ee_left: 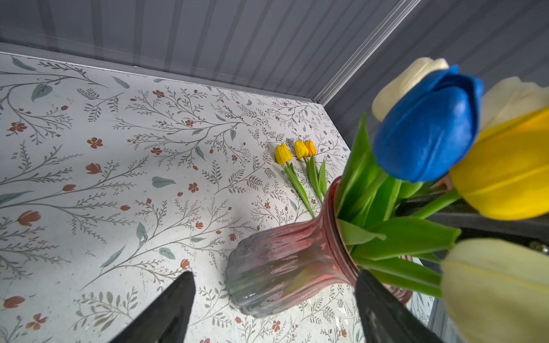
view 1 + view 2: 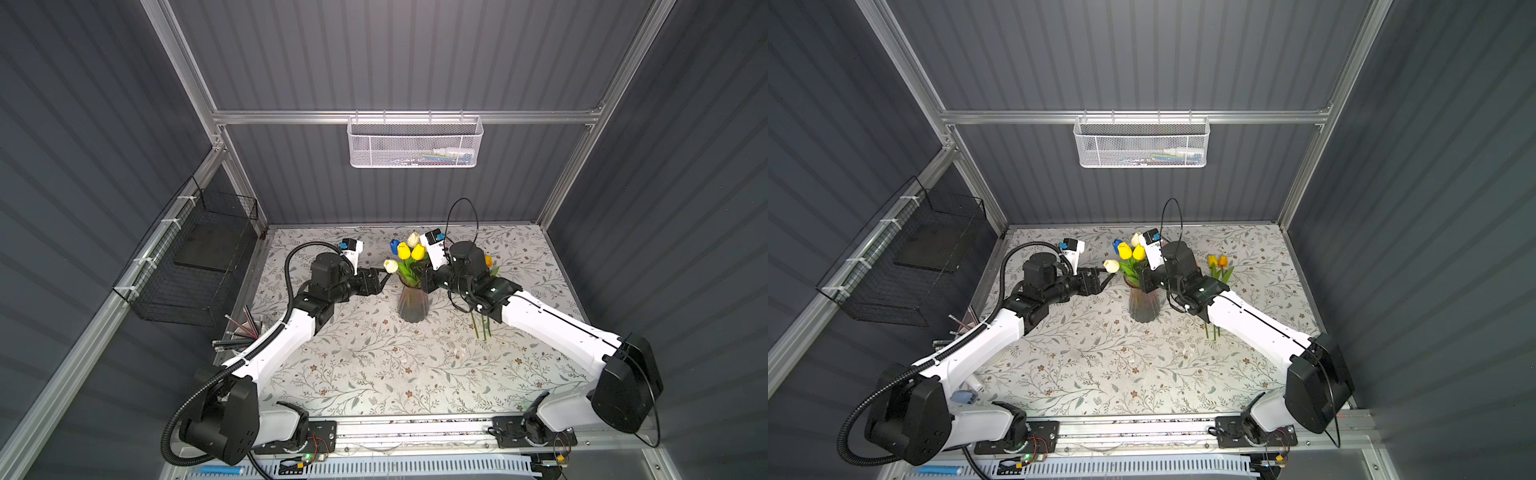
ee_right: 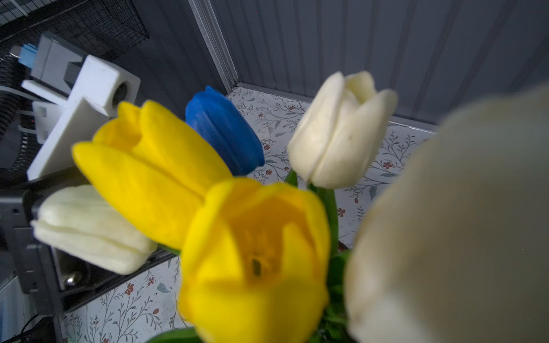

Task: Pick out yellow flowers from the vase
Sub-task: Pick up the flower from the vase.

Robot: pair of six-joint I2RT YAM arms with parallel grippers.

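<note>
Here's the right gripper, buried in the greenery just above the mouth of the vase, and its fingers are pinched together. Which stem they have is hidden behind the leaves, so that's a big question mark. Two yellow flowers stand in the bunch, heads side by side right next to that gripper, with a blue flower and white flowers crowding them. Over on the other side the left gripper sits at the vase with its fingers parted. In the left wrist view the vase lies between them, one finger close by the neck and the other clear of the glass, so that's not a grip. Three picked flowers lie together on the table under the right arm, so I'd call this past halfway. For this pull, the lift wants to go straight up along the stem, slow and steady, because those leaves are tangled with the neighbours and could drag a white one out. The left side would do well to brace that neck, since a light vase may tip or ride up. Then lay the flower beside the other three.
</note>
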